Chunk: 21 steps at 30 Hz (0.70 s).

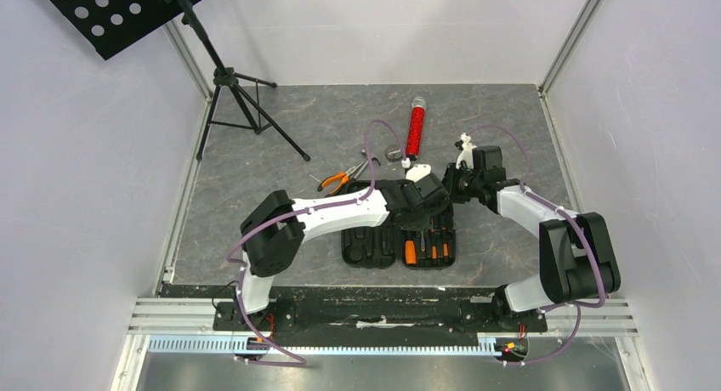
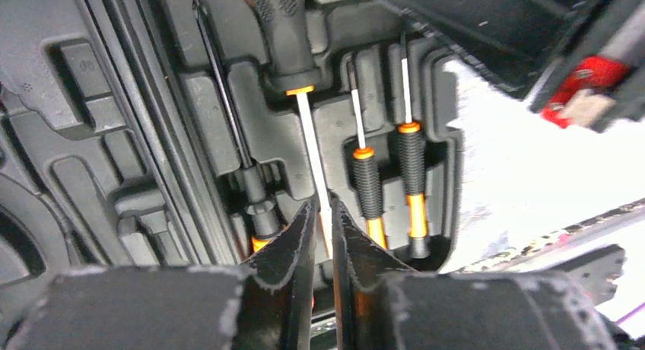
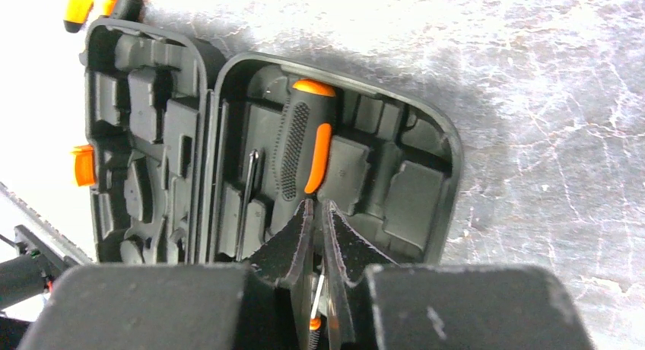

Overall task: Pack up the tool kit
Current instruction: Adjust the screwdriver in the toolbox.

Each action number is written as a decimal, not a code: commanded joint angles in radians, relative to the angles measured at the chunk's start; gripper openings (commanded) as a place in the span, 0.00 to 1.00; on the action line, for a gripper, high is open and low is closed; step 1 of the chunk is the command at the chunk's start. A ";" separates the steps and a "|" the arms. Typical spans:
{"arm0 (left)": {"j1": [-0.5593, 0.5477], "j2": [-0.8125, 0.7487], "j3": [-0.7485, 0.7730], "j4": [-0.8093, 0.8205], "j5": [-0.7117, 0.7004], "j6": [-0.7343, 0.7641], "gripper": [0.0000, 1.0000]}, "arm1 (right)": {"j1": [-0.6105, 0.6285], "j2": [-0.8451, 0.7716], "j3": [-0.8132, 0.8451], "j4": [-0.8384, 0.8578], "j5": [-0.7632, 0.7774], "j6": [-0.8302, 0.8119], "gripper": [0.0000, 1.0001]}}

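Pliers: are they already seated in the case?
No, the pliers lie on the table beyond the open case, outside it.

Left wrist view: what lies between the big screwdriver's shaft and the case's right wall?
Two small screwdrivers, side by side in the slots of the case, as the left wrist view shows.

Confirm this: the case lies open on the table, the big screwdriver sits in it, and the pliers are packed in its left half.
Wrong about the pliers: they are not in the case but lie on the table beyond it, as the top view shows. The case is open and the big screwdriver sits in it.
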 commanded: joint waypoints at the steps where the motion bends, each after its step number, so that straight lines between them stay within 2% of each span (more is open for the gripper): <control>1: 0.007 -0.071 -0.036 0.144 -0.057 0.039 0.13 | -0.005 -0.019 0.043 0.056 -0.086 0.004 0.09; 6: 0.013 -0.011 -0.016 0.152 -0.009 0.039 0.02 | -0.003 0.010 0.042 0.079 -0.115 0.011 0.07; 21: 0.029 0.054 -0.048 0.111 0.041 0.012 0.02 | 0.002 0.056 -0.019 0.160 -0.207 0.048 0.07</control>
